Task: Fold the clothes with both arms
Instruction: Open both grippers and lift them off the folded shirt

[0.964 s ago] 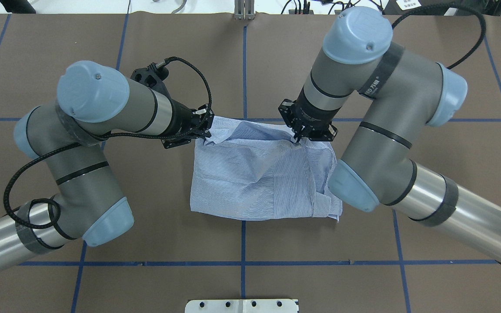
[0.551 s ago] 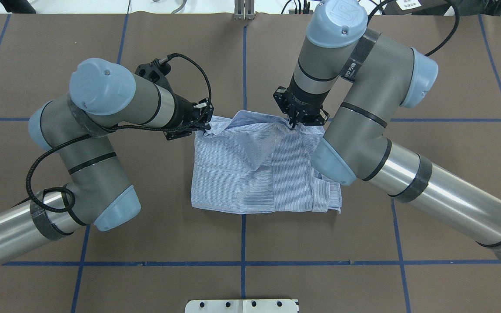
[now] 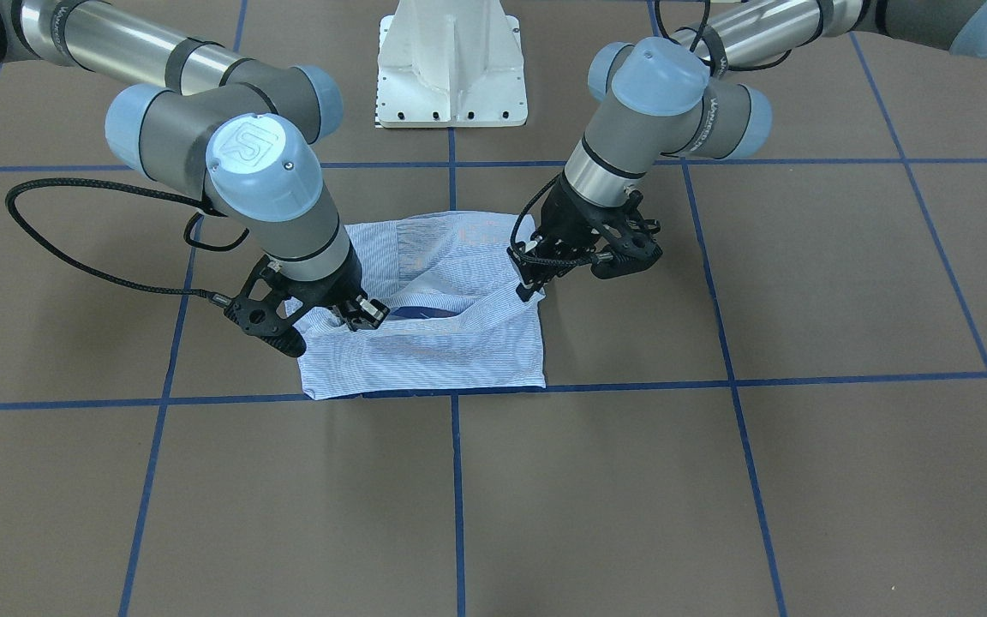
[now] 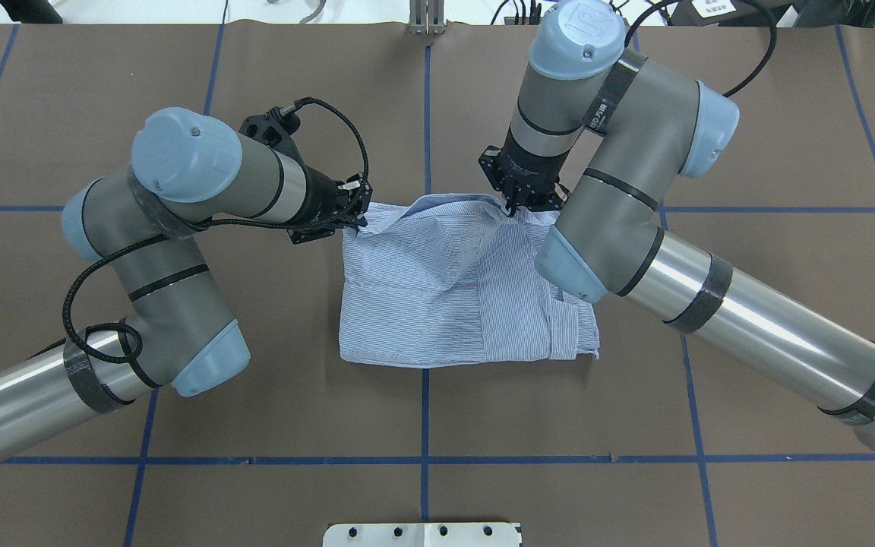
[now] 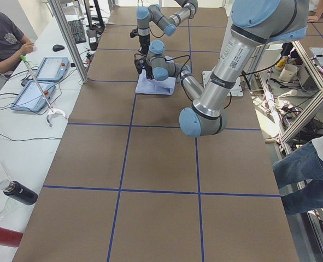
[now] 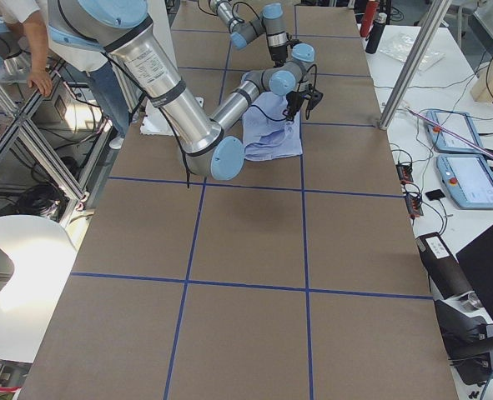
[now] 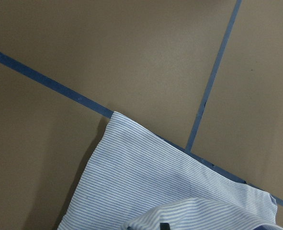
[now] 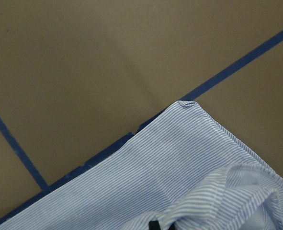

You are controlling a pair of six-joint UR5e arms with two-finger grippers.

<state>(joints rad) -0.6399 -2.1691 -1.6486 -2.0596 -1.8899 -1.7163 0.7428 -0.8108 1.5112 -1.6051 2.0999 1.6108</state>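
The clothes, a light blue striped shirt (image 4: 460, 289), lie folded into a rough square at the table's middle, and show too as shirt (image 3: 433, 351). My left gripper (image 4: 359, 216) is shut on the shirt's near left corner. My right gripper (image 4: 513, 209) is shut on the same edge near the right. In the front-facing view the left gripper (image 3: 528, 287) and the right gripper (image 3: 358, 315) hold a top layer raised a little, with a dark gap under it. Both wrist views look down on the shirt (image 7: 146, 191) and shirt (image 8: 179, 172) lying flat over blue tape.
Blue tape lines (image 4: 424, 456) divide the brown table cover. The white pedestal base (image 3: 451, 68) stands on the robot's side. A person (image 5: 3, 38) sits at a side bench with tablets (image 5: 33, 95); another person (image 6: 29, 42) stands beside the table.
Both grippers have carried the shirt's held edge away from the robot, the right one farther, and the rumpled top layer now lies flatter and more stretched.
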